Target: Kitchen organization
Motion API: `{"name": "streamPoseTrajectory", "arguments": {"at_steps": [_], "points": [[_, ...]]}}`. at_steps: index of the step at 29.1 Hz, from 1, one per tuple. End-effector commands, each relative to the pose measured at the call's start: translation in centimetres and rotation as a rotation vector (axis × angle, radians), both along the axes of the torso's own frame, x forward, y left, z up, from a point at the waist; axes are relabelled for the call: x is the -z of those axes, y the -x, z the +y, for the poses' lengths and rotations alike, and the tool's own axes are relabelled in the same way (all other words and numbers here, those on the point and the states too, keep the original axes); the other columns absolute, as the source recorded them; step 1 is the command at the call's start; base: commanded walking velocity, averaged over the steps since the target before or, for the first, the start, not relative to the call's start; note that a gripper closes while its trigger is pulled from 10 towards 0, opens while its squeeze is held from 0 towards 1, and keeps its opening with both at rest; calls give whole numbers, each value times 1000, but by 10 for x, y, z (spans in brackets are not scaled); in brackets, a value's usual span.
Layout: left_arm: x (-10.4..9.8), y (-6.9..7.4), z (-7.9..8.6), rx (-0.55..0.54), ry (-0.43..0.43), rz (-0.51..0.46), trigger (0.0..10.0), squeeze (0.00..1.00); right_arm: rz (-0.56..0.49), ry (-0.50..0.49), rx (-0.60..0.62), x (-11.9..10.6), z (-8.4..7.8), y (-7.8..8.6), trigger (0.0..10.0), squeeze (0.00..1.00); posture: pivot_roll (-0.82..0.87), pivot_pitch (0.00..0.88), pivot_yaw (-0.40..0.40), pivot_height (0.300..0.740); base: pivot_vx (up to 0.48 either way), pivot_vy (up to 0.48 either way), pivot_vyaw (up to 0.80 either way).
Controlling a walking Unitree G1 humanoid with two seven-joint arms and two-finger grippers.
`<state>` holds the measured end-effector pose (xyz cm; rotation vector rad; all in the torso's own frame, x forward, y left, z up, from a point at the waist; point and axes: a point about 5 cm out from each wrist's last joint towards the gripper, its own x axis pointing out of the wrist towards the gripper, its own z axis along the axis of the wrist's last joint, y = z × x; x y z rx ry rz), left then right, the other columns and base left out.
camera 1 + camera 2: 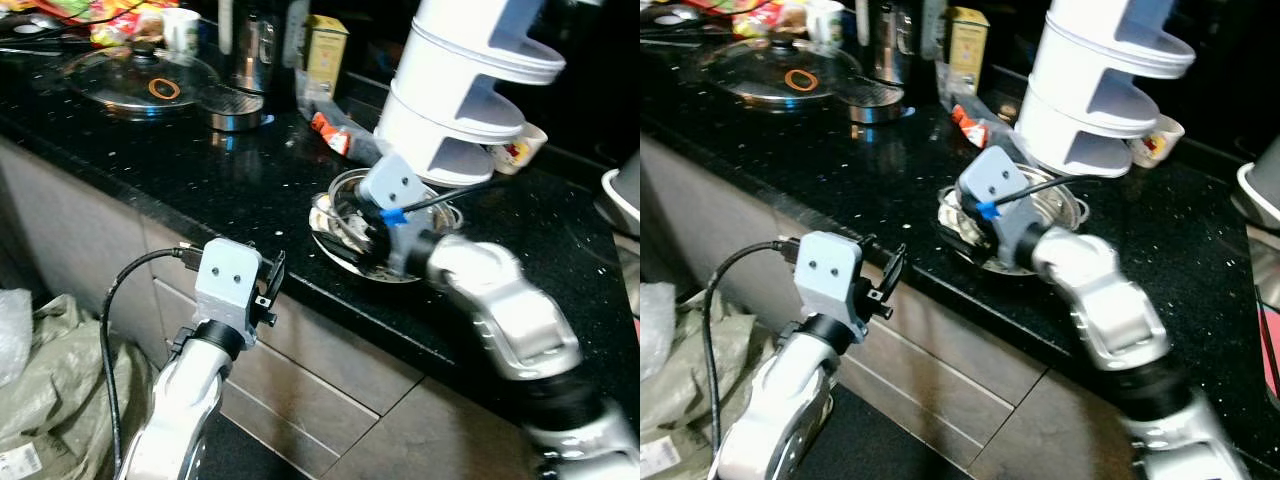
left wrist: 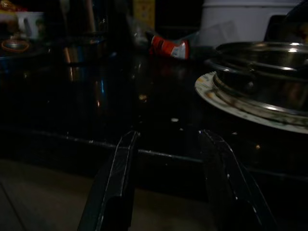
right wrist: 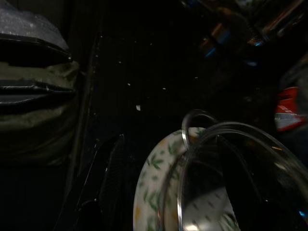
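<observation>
A leaf-patterned plate (image 3: 153,169) lies near the front edge of the black counter (image 1: 200,170), with a steel bowl (image 2: 262,72) standing on it. My right gripper (image 1: 352,236) reaches down at the near left side of the plate and bowl. It is open, one finger (image 3: 114,180) outside the plate's rim, the other over the bowl's open inside. My left gripper (image 2: 166,159) is open and holds nothing. It hovers in front of the counter edge, left of the plate and level with it.
A white tiered rack (image 1: 465,90) stands just behind the bowl, with a mug (image 1: 520,150) beside it. Further left are a red packet (image 1: 333,135), a yellow box (image 1: 327,48), a steel pot (image 1: 252,55) and a glass-lidded pan (image 1: 140,80). Drawers (image 1: 330,380) and a sack (image 1: 45,370) sit below.
</observation>
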<state>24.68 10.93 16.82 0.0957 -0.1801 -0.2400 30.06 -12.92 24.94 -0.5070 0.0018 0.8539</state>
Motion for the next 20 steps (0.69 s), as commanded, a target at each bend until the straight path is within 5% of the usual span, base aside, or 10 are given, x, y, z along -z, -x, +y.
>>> {"name": "streamPoseTrajectory", "arguments": {"at_steps": [1, 20], "points": [[0, 1, -5, 21, -5, 3, 10000, 0, 35, 14, -38, -3, -3, 6, 10000, 0, 177, 0, -172, 740, 0, 0, 0], [1, 0, -7, 30, -11, 15, 10000, 0, 238, 229, 99, 24, -15, 6, 10000, 0, 173, 0, -173, 740, 0, 0, 0]]}}
